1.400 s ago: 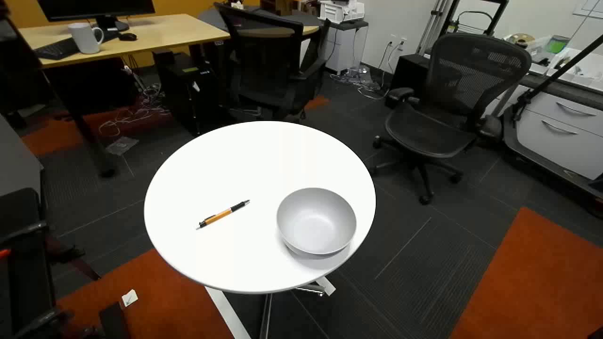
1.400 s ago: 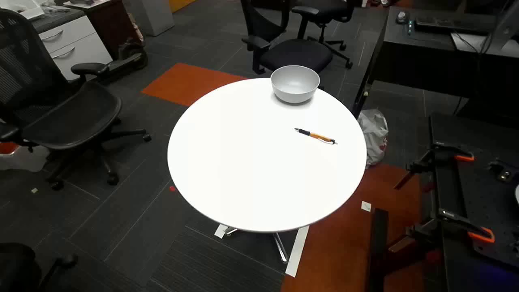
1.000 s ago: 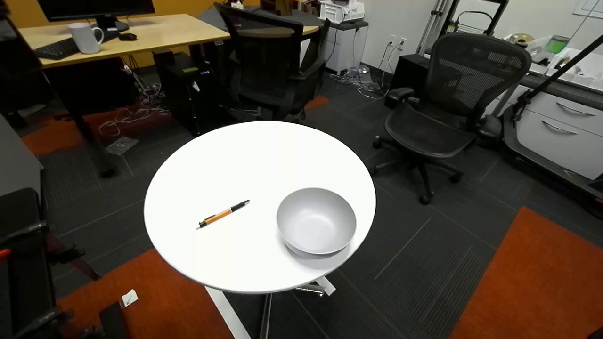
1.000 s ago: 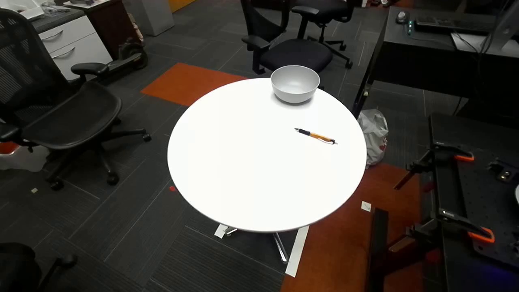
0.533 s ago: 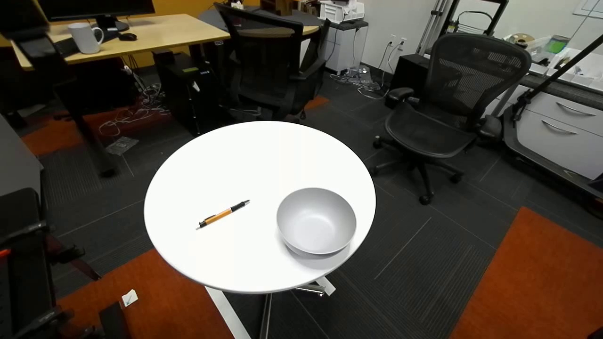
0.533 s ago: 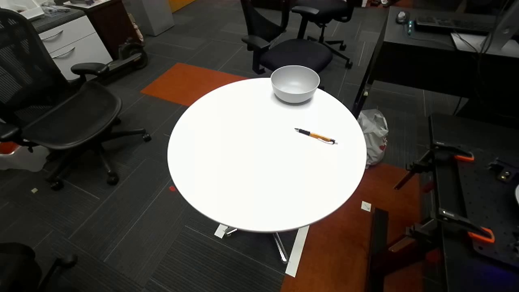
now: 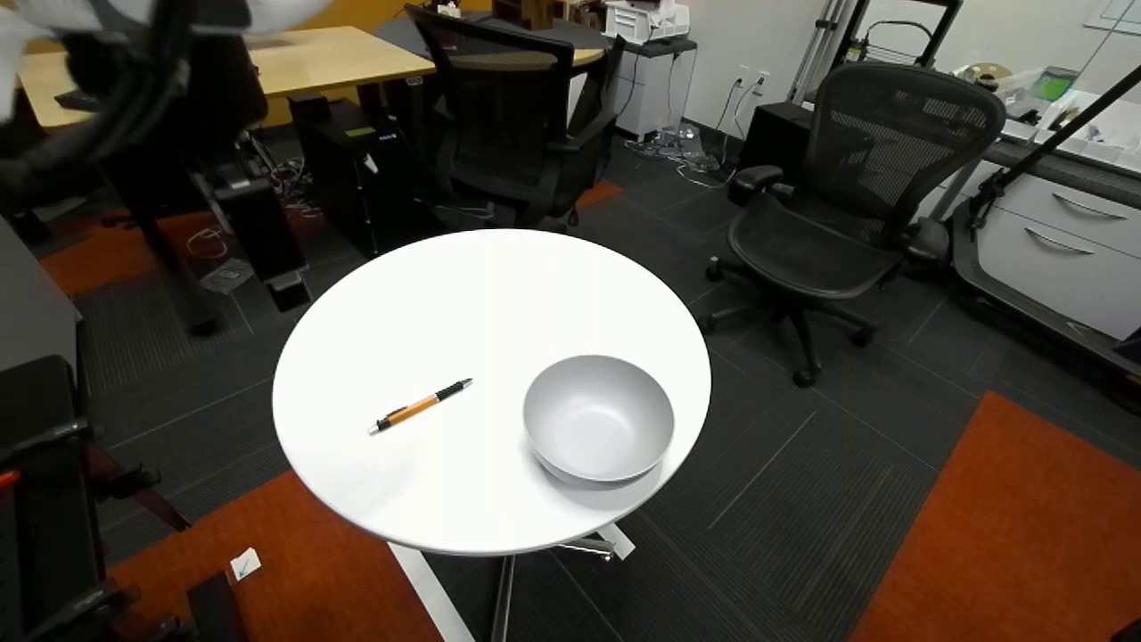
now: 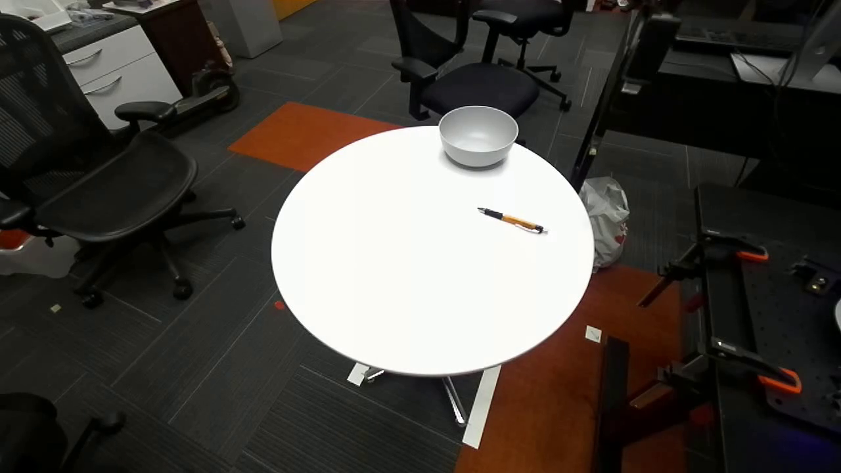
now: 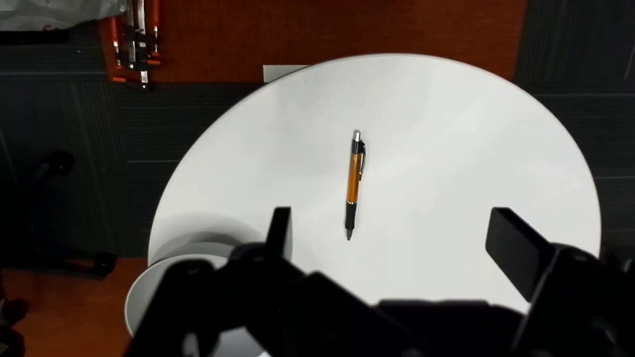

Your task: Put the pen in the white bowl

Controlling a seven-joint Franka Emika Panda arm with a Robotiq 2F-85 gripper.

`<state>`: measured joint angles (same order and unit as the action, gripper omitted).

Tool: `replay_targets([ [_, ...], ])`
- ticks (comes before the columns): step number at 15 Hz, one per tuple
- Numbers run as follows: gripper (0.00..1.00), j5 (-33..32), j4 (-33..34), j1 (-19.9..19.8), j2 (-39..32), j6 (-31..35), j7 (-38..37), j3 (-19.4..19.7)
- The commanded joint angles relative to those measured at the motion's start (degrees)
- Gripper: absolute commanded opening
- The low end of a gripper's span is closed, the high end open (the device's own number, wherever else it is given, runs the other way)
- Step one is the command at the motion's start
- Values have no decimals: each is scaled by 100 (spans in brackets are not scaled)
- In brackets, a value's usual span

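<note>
The pen, orange with a black grip and dark tip, lies flat on the round white table (image 7: 481,294). It shows in both exterior views (image 7: 414,410) (image 8: 516,221) and in the wrist view (image 9: 353,178). The white bowl stands upright near the table's edge, its visible hollow bare, in both exterior views (image 7: 597,428) (image 8: 478,135). In the wrist view the bowl (image 9: 146,287) is partly hidden by my gripper (image 9: 389,230). My gripper is open, with wide-apart fingers (image 9: 516,253) and nothing between them. It hangs above the table, apart from pen and bowl.
Black office chairs (image 7: 891,160) (image 8: 479,89) stand around the table. A wooden desk (image 7: 357,62) with a monitor is behind. A black stand with orange-tipped clamps (image 8: 755,315) is beside the table. A plastic bag (image 8: 604,217) lies on the floor there.
My arm and gripper have come into view from the upper left in an exterior view, and at the upper right in an exterior view. Pen and bowl have not moved.
</note>
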<state>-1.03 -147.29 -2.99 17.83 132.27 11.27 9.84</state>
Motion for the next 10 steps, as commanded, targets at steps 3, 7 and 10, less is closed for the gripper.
replay_targets([
  [3,100,361,-60,48,-1352,1428,-448,-281],
  [7,100,215,9,21,-2217,2293,-894,-466],
  [10,100,-49,113,83,-2810,2831,-1460,-480],
])
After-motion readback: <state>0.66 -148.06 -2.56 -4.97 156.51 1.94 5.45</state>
